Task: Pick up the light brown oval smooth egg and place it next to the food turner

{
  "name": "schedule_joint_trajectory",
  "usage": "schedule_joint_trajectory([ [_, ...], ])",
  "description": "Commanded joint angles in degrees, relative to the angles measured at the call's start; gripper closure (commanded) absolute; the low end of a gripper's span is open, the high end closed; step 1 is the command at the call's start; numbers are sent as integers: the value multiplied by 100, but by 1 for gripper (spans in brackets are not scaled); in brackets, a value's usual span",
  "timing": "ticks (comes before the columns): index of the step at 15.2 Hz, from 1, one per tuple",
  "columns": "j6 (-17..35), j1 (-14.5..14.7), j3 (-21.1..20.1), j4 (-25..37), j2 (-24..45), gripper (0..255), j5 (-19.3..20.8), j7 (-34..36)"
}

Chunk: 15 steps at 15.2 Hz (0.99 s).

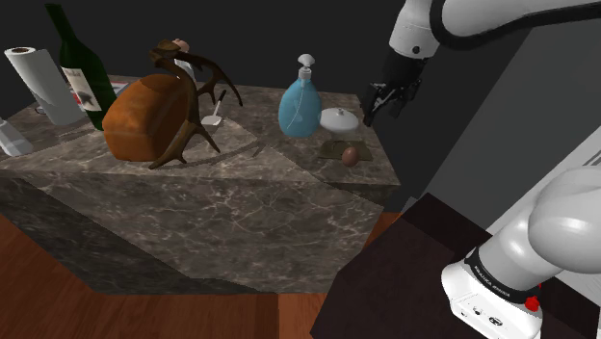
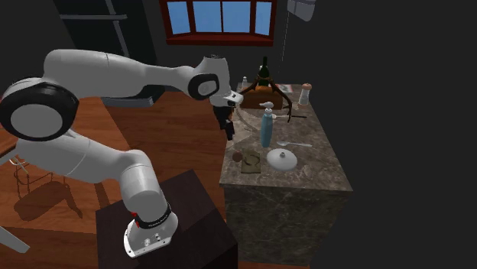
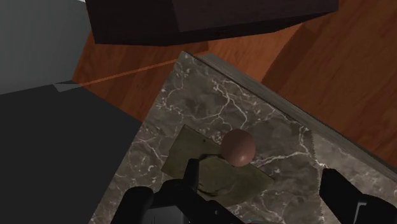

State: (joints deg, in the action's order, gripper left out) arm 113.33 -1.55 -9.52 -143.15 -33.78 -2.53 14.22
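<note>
wrist view, egg beside mat, gripper spread

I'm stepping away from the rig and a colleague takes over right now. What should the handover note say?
Gripper: fingers open, holding nothing, hovering above the end of the marble counter nearest the stand.
Egg: brown, lying beside an olive mat at that end, in line with the gap between the fingers, untouched.
Food turner: farther along the counter, past the blue dispenser bottle, beside the antlers.
Done: gripper lined up over the egg.
Left: lower, close on the egg, lift it, carry it past the bottle, and set it down next to the turner.
</note>
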Motion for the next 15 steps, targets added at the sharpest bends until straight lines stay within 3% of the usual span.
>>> schedule_joint_trajectory([
  [1, 390, -56, -123, -108, 291, 0, 104, 142],
  [9, 1903, -426, -632, -264, 1823, 0, 892, 1011],
  [15, 2342, -497, -645, -414, 2126, 0, 1058, 1127],
])
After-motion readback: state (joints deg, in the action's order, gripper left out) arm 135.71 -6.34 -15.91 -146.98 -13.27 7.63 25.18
